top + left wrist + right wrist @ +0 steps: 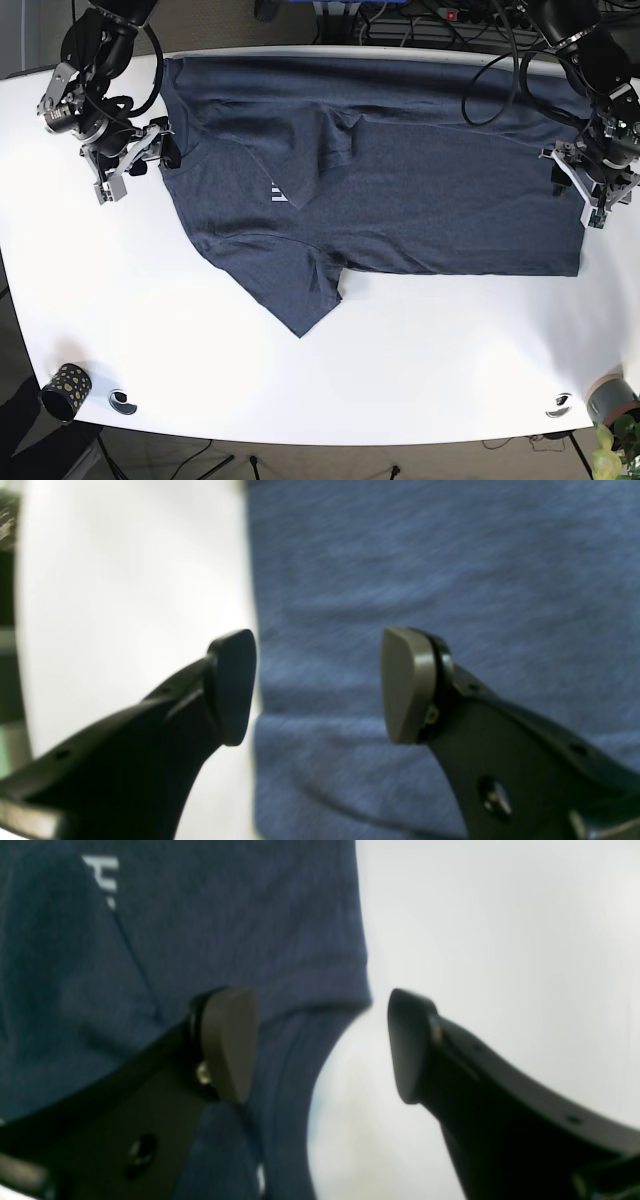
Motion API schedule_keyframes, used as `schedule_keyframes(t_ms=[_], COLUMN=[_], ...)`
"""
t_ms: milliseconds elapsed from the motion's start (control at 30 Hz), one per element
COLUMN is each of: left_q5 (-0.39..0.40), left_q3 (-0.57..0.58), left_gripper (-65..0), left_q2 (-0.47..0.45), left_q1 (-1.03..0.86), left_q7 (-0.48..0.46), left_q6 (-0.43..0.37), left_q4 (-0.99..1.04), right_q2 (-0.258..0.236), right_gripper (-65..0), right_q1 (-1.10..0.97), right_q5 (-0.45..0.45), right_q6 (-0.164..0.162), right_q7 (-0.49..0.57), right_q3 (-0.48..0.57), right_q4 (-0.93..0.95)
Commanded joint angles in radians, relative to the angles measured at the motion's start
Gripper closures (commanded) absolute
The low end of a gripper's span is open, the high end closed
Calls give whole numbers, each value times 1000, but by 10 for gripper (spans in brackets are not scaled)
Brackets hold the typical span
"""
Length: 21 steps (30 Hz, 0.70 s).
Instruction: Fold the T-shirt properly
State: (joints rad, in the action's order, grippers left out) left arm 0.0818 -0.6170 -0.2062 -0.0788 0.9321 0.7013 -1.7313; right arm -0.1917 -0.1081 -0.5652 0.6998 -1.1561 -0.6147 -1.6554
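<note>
The dark blue T-shirt (400, 180) lies spread on the white table (420, 350), collar end to the left, hem to the right, one sleeve (295, 295) pointing toward the front. A small white print (278, 192) shows near its middle. My left gripper (592, 188) is open at the hem edge; in the left wrist view the left gripper (320, 685) straddles the edge of the T-shirt (425, 555), nothing pinched. My right gripper (150, 152) is open at the collar side. In the right wrist view the right gripper (322, 1045) has one finger over the T-shirt (225, 915) and one over bare table.
A black dotted cup (65, 388) and a small round object (122, 402) sit at the front left corner. Another small round object (558, 405) and a grey cup (612, 398) stand at the front right. Cables (420, 25) run behind the table.
</note>
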Motion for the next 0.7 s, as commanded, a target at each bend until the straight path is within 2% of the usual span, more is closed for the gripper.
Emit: schedule_keyframes(t_ms=[0,100,333,433,567,667], left_q5=[3,3,3,3,3,3], left_q3=[-7,-7,-7,-10,-11,-11], left_gripper=[-371,-371,-371,-371,-371,-371], left_q2=[-22,-22,-22,-22,-23,-25], left_q1=[24,35,32,35,37,38], left_q7=[14,43,44,44,43,43], left_q6=[-3,-3,-3,-3,-3,-3], left_q4=[-8,-8,-9,-8,-8,-8], right_q2=[-39,-61,-96,-107,-102,-70], right_gripper=[-398,-398,-400,-395,-395,-393], right_q1=[64,146,284,302,295,293], right_q5=[-14,-14,-13,-13,-19,-13], right_q6=[-2,-2,-2,-2,-2,-2], right_q7=[17,21,54,75,86,87], right_q3=[-1,-1,2,65,151,163], right_q4=[71,176,392,432,430,430])
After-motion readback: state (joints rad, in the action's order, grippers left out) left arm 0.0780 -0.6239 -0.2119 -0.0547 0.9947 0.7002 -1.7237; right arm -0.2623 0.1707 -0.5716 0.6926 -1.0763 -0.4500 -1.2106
